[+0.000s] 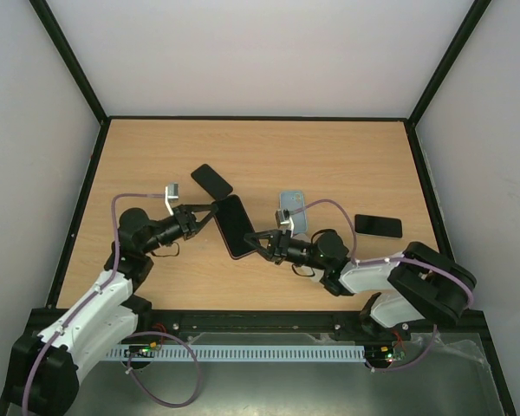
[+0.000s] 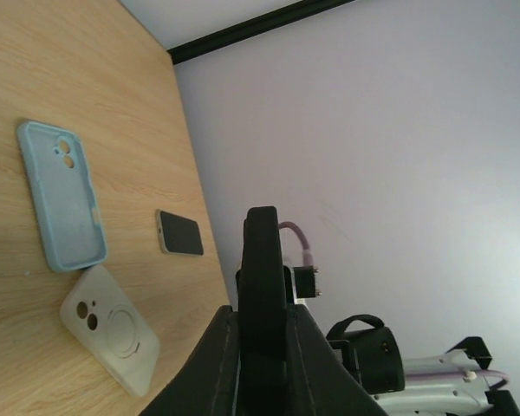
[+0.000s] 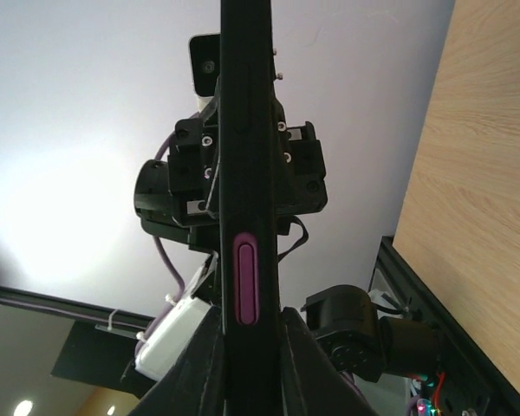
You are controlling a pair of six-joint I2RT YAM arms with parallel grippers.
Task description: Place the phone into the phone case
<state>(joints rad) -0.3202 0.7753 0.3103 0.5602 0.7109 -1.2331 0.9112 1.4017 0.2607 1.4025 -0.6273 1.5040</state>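
Note:
A black phone case [image 1: 234,226] with a purple side button [image 3: 246,290] is held above the table between both arms. My left gripper [image 1: 213,216] is shut on its left edge and my right gripper [image 1: 255,239] is shut on its near right edge. In the left wrist view the case [image 2: 263,277] stands edge-on between my fingers [image 2: 215,364], and likewise in the right wrist view [image 3: 245,130]. Its top face is dark; I cannot tell whether a phone sits inside. A black phone [image 1: 211,180] lies flat behind it.
A light blue case [image 1: 293,211] lies behind my right gripper and also shows in the left wrist view [image 2: 61,195]. Another dark phone [image 1: 379,226] lies at the right, also seen in the left wrist view [image 2: 179,233]. A beige case [image 2: 108,331] lies near the blue one.

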